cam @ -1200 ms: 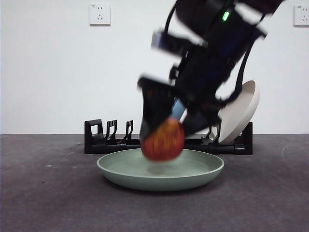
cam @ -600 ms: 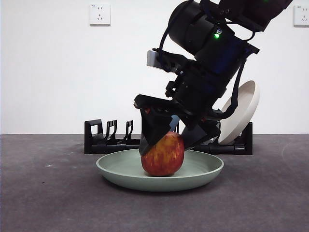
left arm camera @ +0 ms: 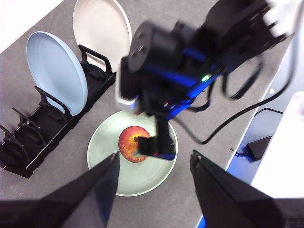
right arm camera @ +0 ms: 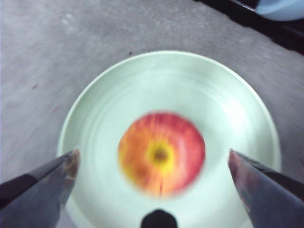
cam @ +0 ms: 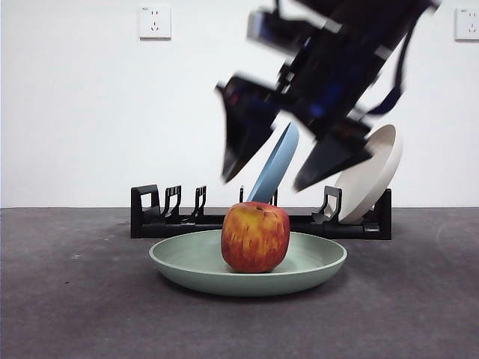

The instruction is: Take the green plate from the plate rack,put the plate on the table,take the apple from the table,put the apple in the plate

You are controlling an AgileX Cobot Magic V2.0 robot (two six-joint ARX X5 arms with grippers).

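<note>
Lifting clear, the right gripper (cam: 296, 161) now hangs above the apple (cam: 255, 237) with jaws spread wide and empty. Half a second ago it still straddled the fruit. Apple sits in the plate (cam: 187, 263): task looks done. The left gripper (left arm camera: 153, 190) waits high, jaws apart.

This looks like a robotics lab or test room rather than a home kitchen. The table (cam: 75, 299) is a bare dark grey surface set against a plain white wall (cam: 90, 112) that carries only sockets (cam: 154, 22) (a second one sits at the far corner). A black robot arm (left arm camera: 190, 61) with trailing cables (left arm camera: 266, 95) hangs over a staged set of props: a black plate rack (cam: 161, 213), a few plastic-looking plates, one apple (cam: 255, 236). A power adapter (left arm camera: 256, 147) lies on the floor beside the table.
</note>
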